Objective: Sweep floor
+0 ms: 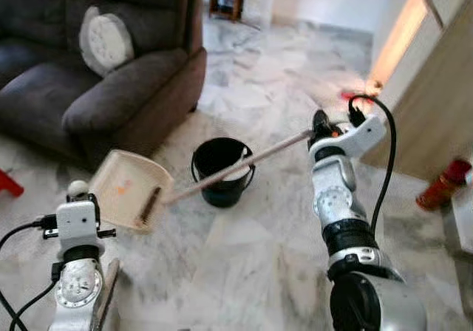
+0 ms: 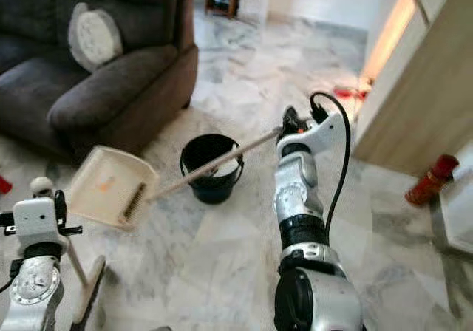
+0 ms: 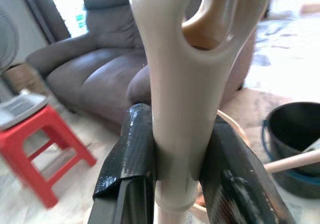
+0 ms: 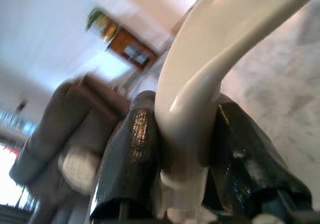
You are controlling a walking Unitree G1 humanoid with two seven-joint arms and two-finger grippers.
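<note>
Dark grey sofa (image 1: 89, 72) with round pale cushion (image 1: 106, 39) on its arm; black bucket (image 1: 219, 170) on marble floor (image 1: 251, 257); red stool (image 3: 37, 149) near sofa; red bottle (image 1: 443, 183) beside wooden cabinet (image 1: 436, 109).

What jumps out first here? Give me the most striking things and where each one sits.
The cream dustpan hangs tipped up beside the black bucket on the marble floor, held out on its long handle by the right gripper, jaws shut on the handle's end. The left gripper, low on the robot's left, clamps the cream broom handle. A dark grey sofa with a round pale cushion sits behind.
</note>
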